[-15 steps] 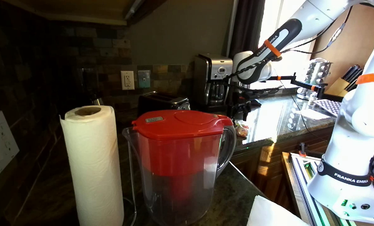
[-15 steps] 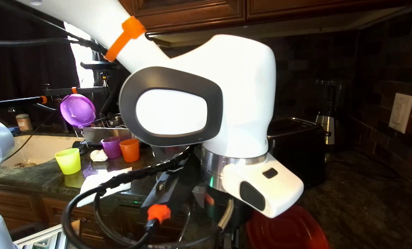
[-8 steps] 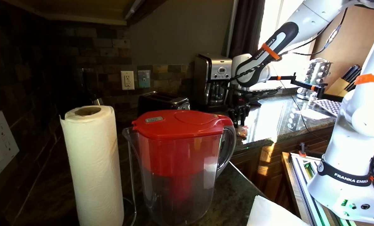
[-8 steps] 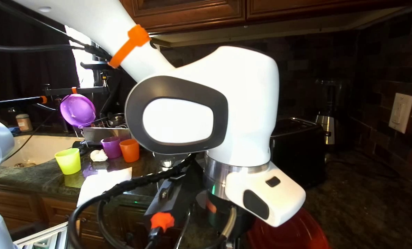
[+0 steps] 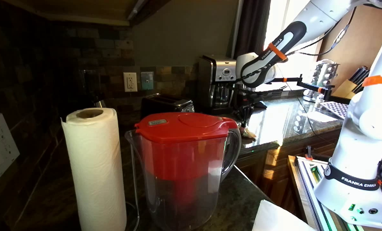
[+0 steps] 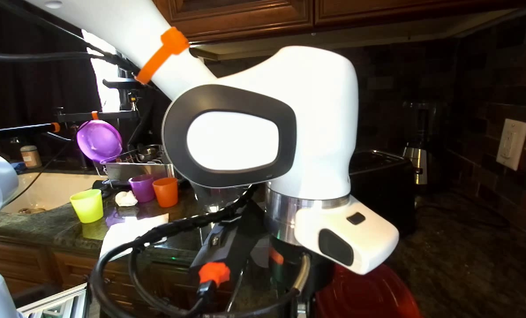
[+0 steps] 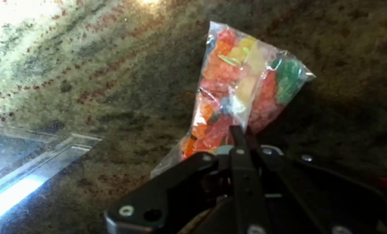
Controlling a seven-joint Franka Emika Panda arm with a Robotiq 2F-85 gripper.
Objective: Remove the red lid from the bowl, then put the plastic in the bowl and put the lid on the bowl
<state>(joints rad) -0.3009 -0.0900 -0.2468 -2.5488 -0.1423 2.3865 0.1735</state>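
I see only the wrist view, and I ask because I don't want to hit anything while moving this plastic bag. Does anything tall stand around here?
Observer: Yes, a red-topped pitcher; in an exterior view the plastic bag shows to its right.
Operator: What shows beside the gripper?
Observer: A coffee maker, just to its left in an exterior view.
Operator: Any cups out?
Observer: Three, upright on the counter in an exterior view: a yellow-green cup, a purple cup and an orange cup.
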